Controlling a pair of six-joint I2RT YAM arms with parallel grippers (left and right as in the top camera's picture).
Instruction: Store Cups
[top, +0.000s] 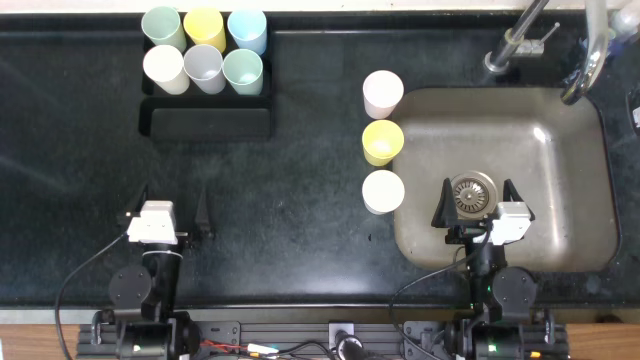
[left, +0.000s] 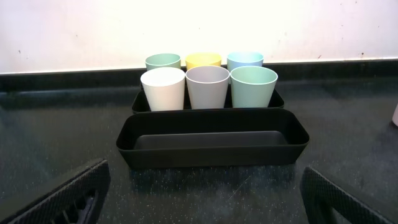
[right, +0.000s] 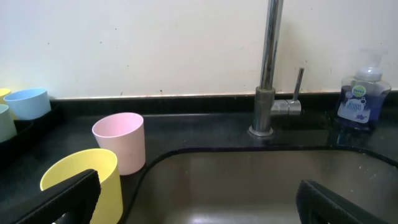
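Left gripper (top: 172, 208) spread wide over counter (top: 300, 230), right gripper (top: 476, 203) likewise over sink (top: 560, 150). Pink cup (top: 382, 93), yellow cup (top: 382, 141), white cup (top: 383, 191) line the sink's left edge.

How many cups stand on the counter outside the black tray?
3, in a row beside the sink: pink cup at the back, yellow cup, white cup in front.

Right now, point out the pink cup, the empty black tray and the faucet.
pink cup (right: 123, 140), right wrist view, on its outer side wall.
empty black tray (left: 211, 157), left wrist view, on its near outer wall.
faucet (right: 269, 62), right wrist view, on its upright pipe.
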